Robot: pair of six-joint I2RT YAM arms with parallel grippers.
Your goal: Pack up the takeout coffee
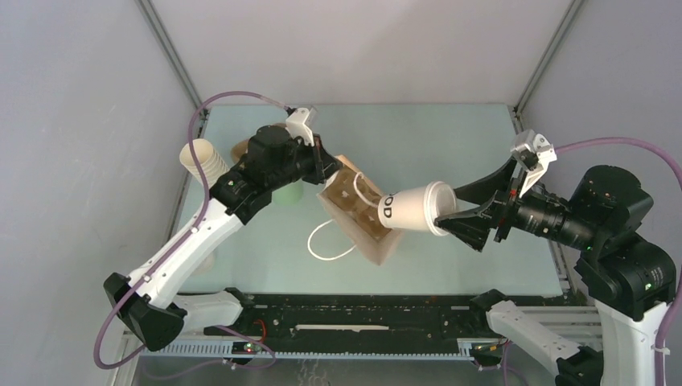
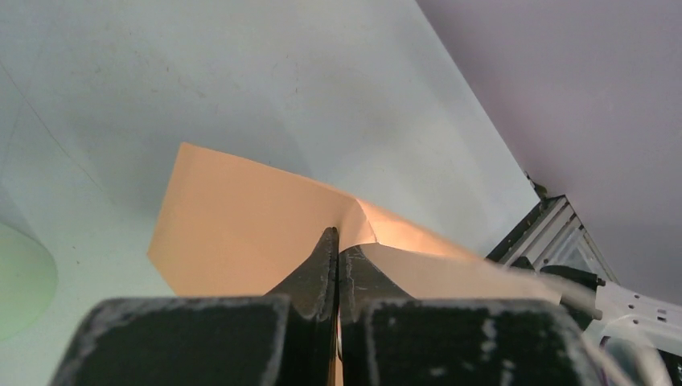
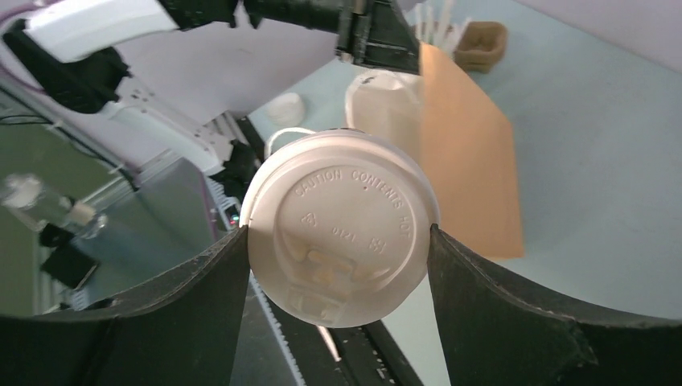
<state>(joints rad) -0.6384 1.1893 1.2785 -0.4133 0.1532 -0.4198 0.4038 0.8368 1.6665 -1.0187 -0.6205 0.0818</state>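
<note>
The right gripper (image 1: 449, 207), jaws spread wide, grips the lidded cup (image 1: 406, 207) sideways at its lid end, base at the mouth of the bag (image 1: 374, 244) mid-table; beyond, the left gripper (image 2: 338, 241), fully closed, pinches the bag's edge
</note>
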